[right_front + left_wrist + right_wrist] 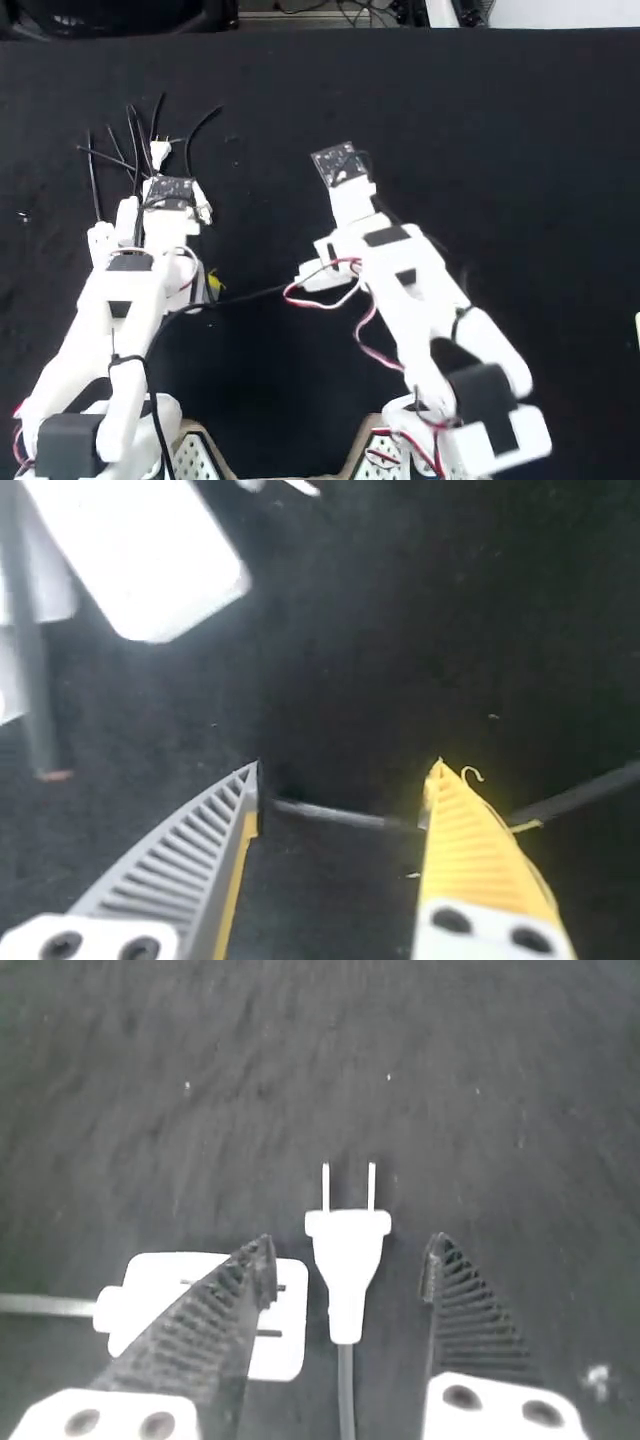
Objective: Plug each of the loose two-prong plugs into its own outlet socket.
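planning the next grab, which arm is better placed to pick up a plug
Right. The white plug lies between the right pincer's open fingers, prongs pointing away, with a socket beside it. The left pincer, also open, straddles a thin black cable.

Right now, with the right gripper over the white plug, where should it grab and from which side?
Grip the white plug on its body, just behind the flared head, closing across its two sides. Come in along the cord, which runs back toward the wrist: the right gripper straddles the body with open fingers and the prongs point away. That likely keeps the prongs free.
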